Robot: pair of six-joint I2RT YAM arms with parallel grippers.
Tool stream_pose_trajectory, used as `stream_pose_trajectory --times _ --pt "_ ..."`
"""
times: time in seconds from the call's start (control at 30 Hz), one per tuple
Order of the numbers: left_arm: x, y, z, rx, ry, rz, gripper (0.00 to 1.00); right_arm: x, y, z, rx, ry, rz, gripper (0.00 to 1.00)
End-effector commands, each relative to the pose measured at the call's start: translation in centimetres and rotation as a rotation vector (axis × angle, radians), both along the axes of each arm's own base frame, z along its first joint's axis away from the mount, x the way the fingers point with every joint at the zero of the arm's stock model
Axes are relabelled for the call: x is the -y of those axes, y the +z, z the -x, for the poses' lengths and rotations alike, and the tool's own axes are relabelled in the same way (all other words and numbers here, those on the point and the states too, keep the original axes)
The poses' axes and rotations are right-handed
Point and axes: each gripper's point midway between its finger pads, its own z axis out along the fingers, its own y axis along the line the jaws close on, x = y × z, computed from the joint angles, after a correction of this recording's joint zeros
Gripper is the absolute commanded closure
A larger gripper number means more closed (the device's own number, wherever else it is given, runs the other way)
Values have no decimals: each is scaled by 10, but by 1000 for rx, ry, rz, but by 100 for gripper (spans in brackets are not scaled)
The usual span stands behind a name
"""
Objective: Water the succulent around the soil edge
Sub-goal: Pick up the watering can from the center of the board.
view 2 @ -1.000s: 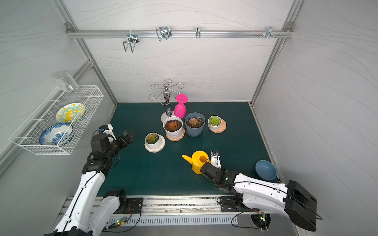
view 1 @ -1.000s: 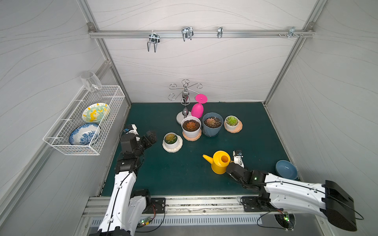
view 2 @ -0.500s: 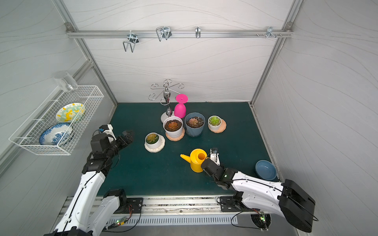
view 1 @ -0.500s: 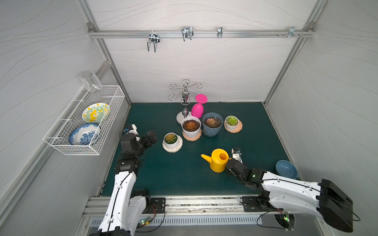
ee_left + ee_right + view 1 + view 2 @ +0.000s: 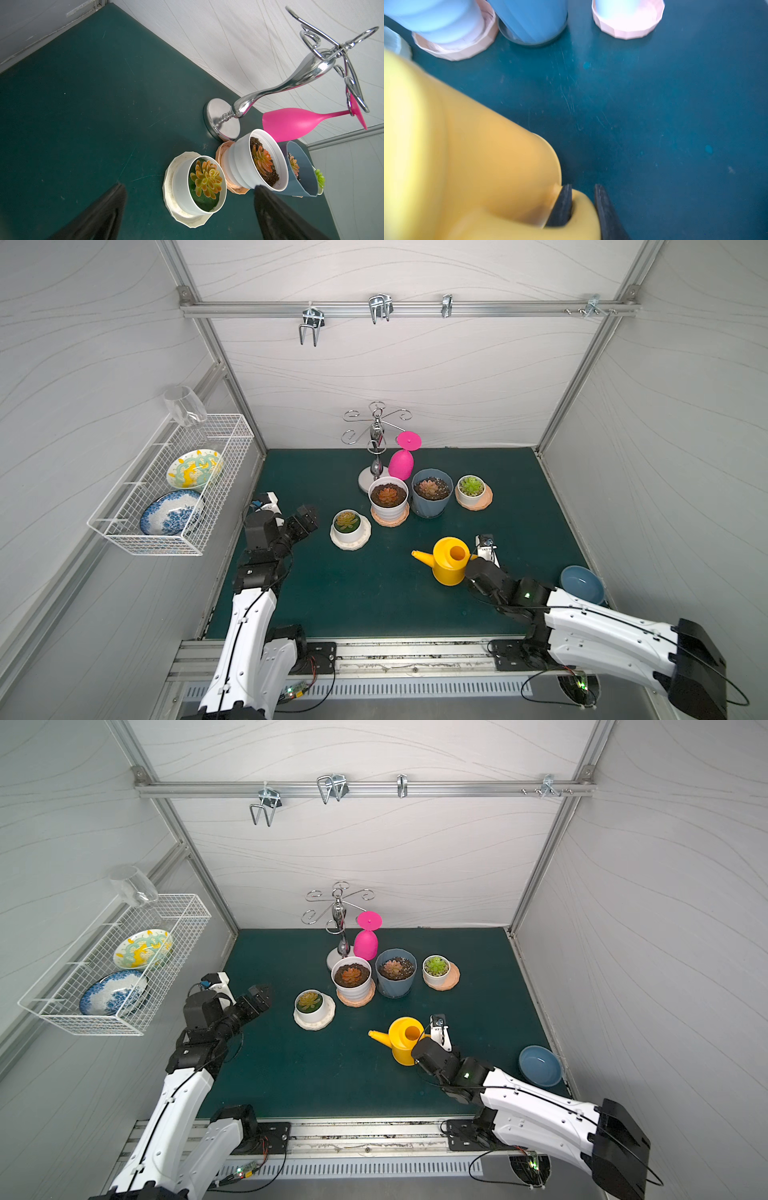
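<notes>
A yellow watering can (image 5: pixel 449 562) (image 5: pixel 402 1041) stands on the green mat, spout pointing left. My right gripper (image 5: pixel 583 188) (image 5: pixel 473 569) is shut on its handle, one finger inside the loop; the can (image 5: pixel 467 155) fills the lower left of that wrist view. Four potted succulents show: an orange-yellow one in a small white pot (image 5: pixel 348 522) (image 5: pixel 206 180) on a cream saucer, an orange one in a ribbed white pot (image 5: pixel 388 495), one in a blue-grey pot (image 5: pixel 431 489), and a green one (image 5: pixel 471 486). My left gripper (image 5: pixel 305 518) (image 5: pixel 190 186) hangs open, left of the small white pot.
A chrome glass stand (image 5: pixel 376 439) with a pink wine glass (image 5: pixel 402 462) stands behind the pots. A blue bowl (image 5: pixel 582 584) sits at the right front. On the left wall hangs a wire basket (image 5: pixel 174 545) holding two dishes, a clear glass above it.
My right gripper's jaws have closed on the can's handle, and the can has shifted slightly. The left arm has not moved.
</notes>
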Motion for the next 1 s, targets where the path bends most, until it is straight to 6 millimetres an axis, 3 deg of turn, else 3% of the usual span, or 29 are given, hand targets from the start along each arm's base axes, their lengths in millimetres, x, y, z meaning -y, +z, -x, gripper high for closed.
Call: stream_pose_trajectory --times 0.0,0.23,0.5,0.7,0.97 --pt "5 36 -7 88 -24 4 0 -3 35 -6 67 29 -5 100" --pt "11 44 -5 96 -52 26 0 12 90 -19 134 -17 86 100" --pt "23 57 -1 93 -106 4 0 42 130 -39 111 -111 175 100" --pt "42 67 0 95 -176 -26 0 79 147 -47 118 -212 174 100" --pt "79 77 -1 105 -283 -91 0 136 152 -51 70 -417 136 100"
